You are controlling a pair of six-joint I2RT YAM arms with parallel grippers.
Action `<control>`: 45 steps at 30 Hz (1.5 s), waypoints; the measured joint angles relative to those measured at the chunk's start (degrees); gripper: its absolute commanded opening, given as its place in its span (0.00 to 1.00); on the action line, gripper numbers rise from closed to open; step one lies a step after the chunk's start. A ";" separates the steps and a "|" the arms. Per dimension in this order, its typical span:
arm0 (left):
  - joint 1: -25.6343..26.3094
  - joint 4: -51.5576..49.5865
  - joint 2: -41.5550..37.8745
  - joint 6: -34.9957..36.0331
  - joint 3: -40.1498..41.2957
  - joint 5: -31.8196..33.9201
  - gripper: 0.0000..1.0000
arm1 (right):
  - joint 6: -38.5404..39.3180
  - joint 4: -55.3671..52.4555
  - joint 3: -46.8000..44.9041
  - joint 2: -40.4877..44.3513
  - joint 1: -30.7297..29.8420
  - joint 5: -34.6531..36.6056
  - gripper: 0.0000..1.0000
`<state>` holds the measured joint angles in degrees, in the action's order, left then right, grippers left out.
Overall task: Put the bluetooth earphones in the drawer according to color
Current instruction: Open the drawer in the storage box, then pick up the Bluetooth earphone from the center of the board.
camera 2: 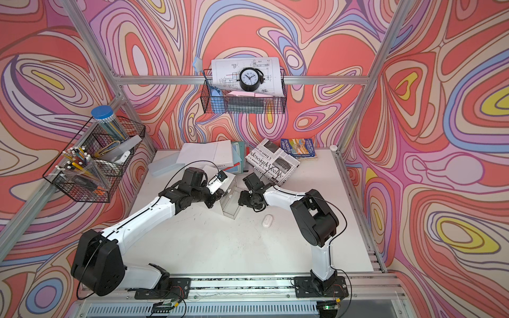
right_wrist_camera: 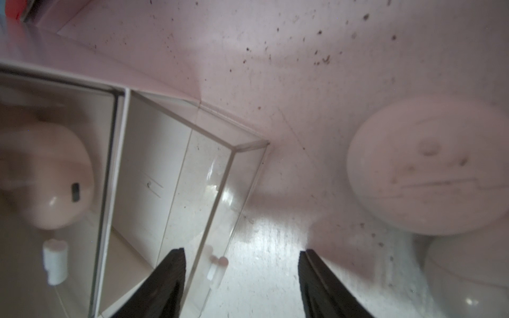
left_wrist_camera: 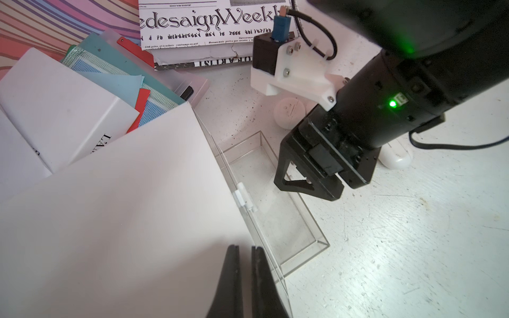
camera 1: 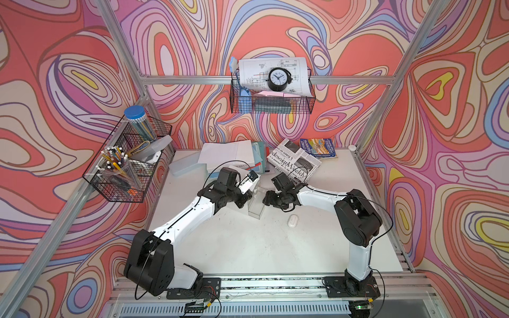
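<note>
- Nearest my bases it's plain open tabletop [camera 1: 248, 247], with loads of swing room out to the right edge.
- One white case [camera 1: 292, 220] lies by itself there, a bit nearer than my right gripper [right_wrist_camera: 241, 252] and touching nothing.
- The right gripper's fingers are spread apart and holding nothing. The pulled-out drawer [left_wrist_camera: 275, 214] has its clear front wall and little knob between them, closer to one finger.
- My left gripper [left_wrist_camera: 245, 249] has its fingers pressed together, sitting over the cabinet [left_wrist_camera: 124, 220] right at the front edge of its white top.
- A beige-pink case [right_wrist_camera: 55, 176] sits inside the cabinet behind a clear front. I can't tell which level.
- Another white case [left_wrist_camera: 289, 113] sits just past the drawer's far corner, half hidden by my right wrist.
- Behind that it gets tight: papers and folders [camera 1: 228, 152], a frosted pencil box [camera 1: 187, 165], a newspaper [camera 1: 293, 162] and a book [camera 1: 318, 147] crowd the back wall.
</note>
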<state>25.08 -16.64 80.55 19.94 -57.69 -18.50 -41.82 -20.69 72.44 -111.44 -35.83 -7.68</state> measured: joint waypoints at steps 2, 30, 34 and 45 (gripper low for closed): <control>0.00 -0.13 0.11 0.00 -0.11 -0.02 0.00 | 0.02 -0.11 0.00 0.09 -0.13 0.42 0.65; 0.00 -0.68 0.09 -0.22 -0.44 -2.10 0.00 | 9.75 -2.08 -0.98 11.10 -0.17 9.01 0.91; 0.00 -1.60 -0.94 -0.22 -0.44 -4.22 0.00 | 15.65 -9.44 4.39 9.57 -0.13 11.87 0.92; 0.00 -2.43 -1.81 -0.02 -0.44 -5.42 0.00 | 23.80 -21.79 5.14 8.17 4.90 14.97 0.93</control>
<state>25.08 -19.07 78.74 19.92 -58.13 -23.92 -18.02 -42.48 77.58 -103.26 -30.94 7.29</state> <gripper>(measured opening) 0.049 0.930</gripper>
